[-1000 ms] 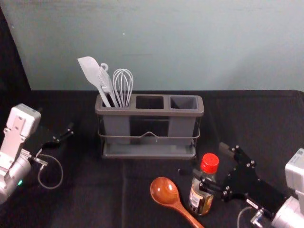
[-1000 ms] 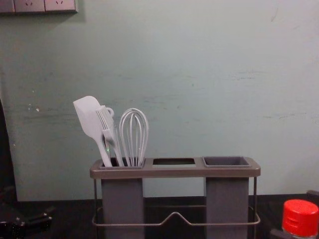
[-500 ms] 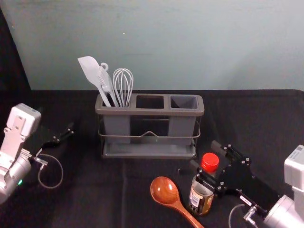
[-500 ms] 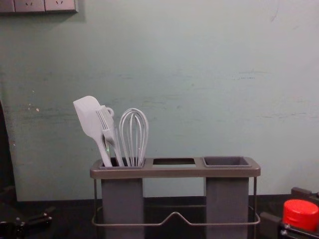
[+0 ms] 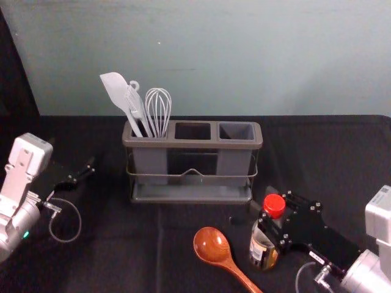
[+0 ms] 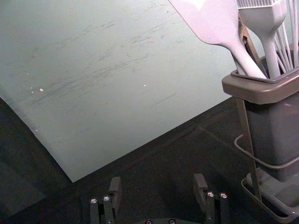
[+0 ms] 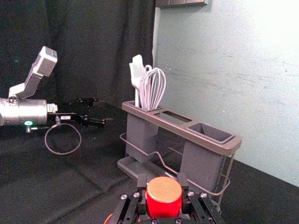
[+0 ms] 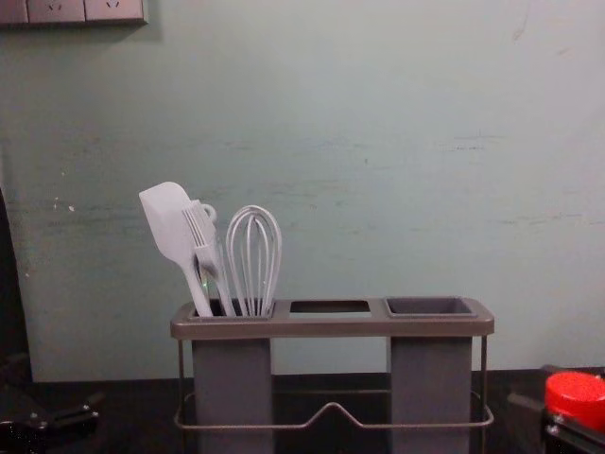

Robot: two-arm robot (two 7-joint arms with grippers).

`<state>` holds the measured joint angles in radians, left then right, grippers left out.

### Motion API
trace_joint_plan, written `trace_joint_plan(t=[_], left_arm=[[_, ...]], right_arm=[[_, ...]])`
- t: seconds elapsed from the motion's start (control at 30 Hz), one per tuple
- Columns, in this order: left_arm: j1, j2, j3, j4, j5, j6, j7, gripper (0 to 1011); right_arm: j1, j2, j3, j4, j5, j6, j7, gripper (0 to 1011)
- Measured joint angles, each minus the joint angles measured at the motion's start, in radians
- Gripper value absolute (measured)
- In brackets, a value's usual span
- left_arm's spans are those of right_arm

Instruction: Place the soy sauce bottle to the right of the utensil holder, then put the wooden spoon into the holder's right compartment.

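In the head view my right gripper [image 5: 265, 209] is shut on the soy sauce bottle [image 5: 263, 249], near its red cap. The right wrist view shows the cap [image 7: 164, 198] between the fingers of my right gripper [image 7: 163, 183]. The bottle is upright, in front of the right end of the utensil holder [image 5: 192, 145]. The holder's right compartment [image 5: 236, 131] is empty. Left of the bottle lies the wooden spoon [image 5: 212, 245], bowl away from me, handle running toward the front right. My left gripper [image 5: 82, 172] is parked at the left; in its wrist view, the left gripper [image 6: 158, 185] is open, holding nothing.
A white spatula [image 5: 116, 91], a brush and a whisk [image 5: 158, 110] stand in the holder's left compartment. A wire rail and a low tray [image 5: 192, 194] run along the holder's front. Behind the black-covered table [image 5: 110, 244] rises a pale wall [image 5: 244, 55].
My right gripper came in around the bottle and shut on it. The bottle has shifted slightly to the right and away from me. The left arm stayed still.
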<state>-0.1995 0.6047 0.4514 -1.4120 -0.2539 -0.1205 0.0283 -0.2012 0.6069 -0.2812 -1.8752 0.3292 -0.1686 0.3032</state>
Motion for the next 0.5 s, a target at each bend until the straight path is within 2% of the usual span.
trace_joint_plan(t=[0.23,0.5], left_arm=[[0.000,0.000,0.000,0.000,0.000,0.000,0.000,1012],[0.000,0.000,0.000,0.000,0.000,0.000,0.000,1012]], right_arm=[[-0.008,0.004,0.051,-0.007,-0.007,0.010,0.002,392],[0.041,-0.012,0.100,0.057,-0.007,0.014,0.003,390]])
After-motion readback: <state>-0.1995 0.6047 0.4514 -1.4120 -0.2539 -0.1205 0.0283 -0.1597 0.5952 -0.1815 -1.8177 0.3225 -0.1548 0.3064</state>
